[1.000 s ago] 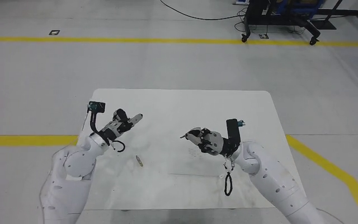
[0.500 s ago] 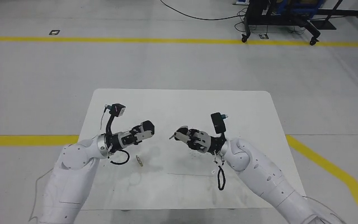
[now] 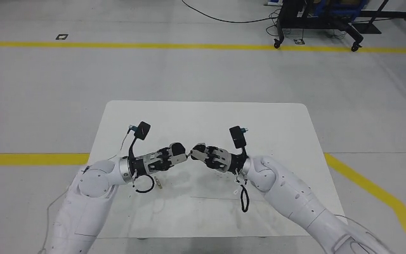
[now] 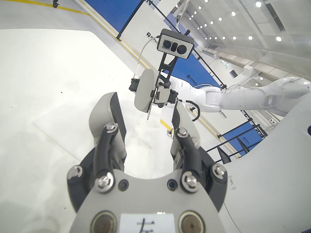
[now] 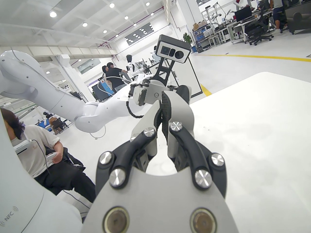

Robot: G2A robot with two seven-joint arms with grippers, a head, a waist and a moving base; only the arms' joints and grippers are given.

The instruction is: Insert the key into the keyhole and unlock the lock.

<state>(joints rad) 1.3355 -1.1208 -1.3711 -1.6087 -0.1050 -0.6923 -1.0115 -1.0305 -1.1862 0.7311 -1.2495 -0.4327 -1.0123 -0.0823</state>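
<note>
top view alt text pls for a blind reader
The robot's left gripper and right gripper meet almost tip to tip above the middle of a white table. A small metal object lies on the table by the left arm.

Top view: sits high above the arms, looks steeply down at the white counter [image 3: 279,120], far enough back to take in both arms and the floor [image 3: 190,70] beyond. Left wrist view: sits right behind the left end effector [image 4: 145,107], looks out past its fingers [image 4: 119,117], low over the counter. Right wrist view: same setup behind the right end effector [image 5: 162,100], faces the opposite way. Head-on and close: right wrist camera [image 4: 175,46] seen from the left, left wrist camera [image 5: 173,51] from the right. Shared by all three: counter middle, where both end effectors nearly meet.
</note>
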